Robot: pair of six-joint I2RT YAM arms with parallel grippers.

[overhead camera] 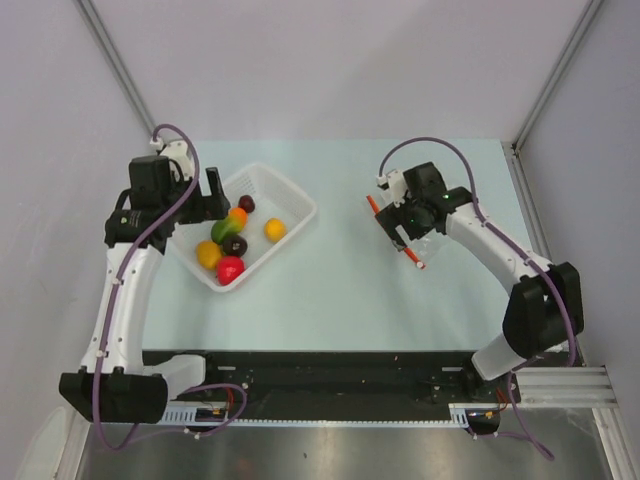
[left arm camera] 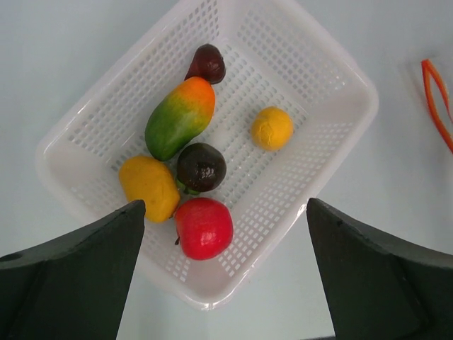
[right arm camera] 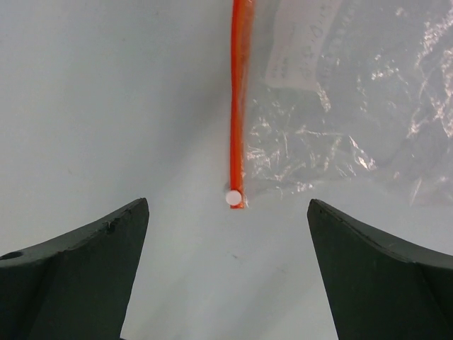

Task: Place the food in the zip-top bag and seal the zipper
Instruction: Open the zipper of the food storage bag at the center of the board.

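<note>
My left gripper hung over the white basket at the left of the table, jaws wide apart and holding nothing. All the food lay in that basket and none in the bag. A yellow fruit sat at the lower left with the green-and-orange mango above it. A dark round fruit in the middle touched the red apple below. A purple-brown piece lay at the top, and a small orange lay alone to the right.

I judged the step in hand to be the first pick. The apple lay nearest my fingers, but it was crowded by the dark fruit and the yellow one and sat close to the basket's near wall, so a finger coming down there might wedge or nudge a neighbour. The orange stood apart, and I judged it the cleaner first take.

Further right, well apart from the basket, the zip-top bag lay flat and crinkled. My right gripper hovered over its corner, jaws spread and empty. The zipper ran up the frame, and its white end sat between my fingertips. I could not tell whether the mouth was open. Thin film lying flat on the table would likely be hard to pinch, so I judged that the strip was the part to take.
</note>
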